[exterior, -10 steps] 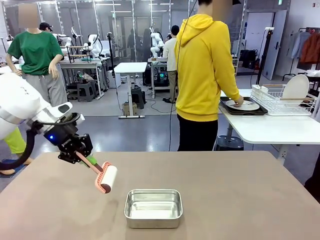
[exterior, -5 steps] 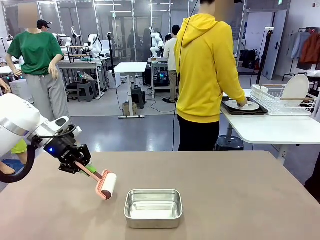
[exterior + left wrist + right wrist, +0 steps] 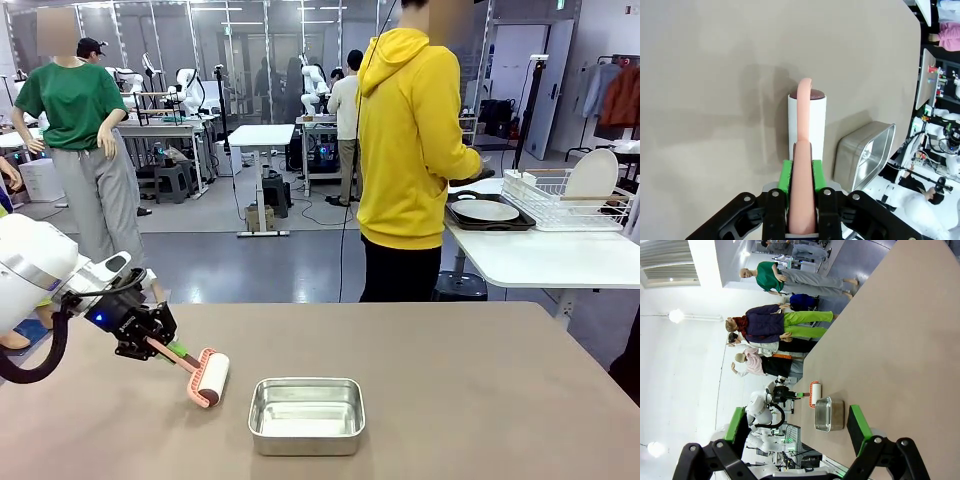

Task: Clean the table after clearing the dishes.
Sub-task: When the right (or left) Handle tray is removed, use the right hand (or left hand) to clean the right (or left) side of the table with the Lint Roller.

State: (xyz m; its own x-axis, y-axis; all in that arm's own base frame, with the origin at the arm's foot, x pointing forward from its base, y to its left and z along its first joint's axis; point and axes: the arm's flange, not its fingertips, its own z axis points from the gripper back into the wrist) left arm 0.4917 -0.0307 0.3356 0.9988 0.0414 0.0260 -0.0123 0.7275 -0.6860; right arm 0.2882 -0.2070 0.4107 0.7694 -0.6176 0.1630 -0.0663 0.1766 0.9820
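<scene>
Clearing looks done: the dishes [image 3: 487,210] lie on a tray [image 3: 455,214] on the white side table [image 3: 540,262] beside the person [image 3: 410,150]. Cleaning seems barely begun. The left tool [image 3: 163,346] clamps a lint roller [image 3: 211,378] low over the brown surface [image 3: 480,390], near a steel pan [image 3: 306,415]. The right tool [image 3: 797,426] gapes empty.

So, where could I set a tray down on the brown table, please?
Bare: the matte taupe-brown table from the small rectangular steel pan to its right edge, and the far strip behind it. Crowded: left of the pan, where the left end effector holds a pink-handled white roller.
</scene>
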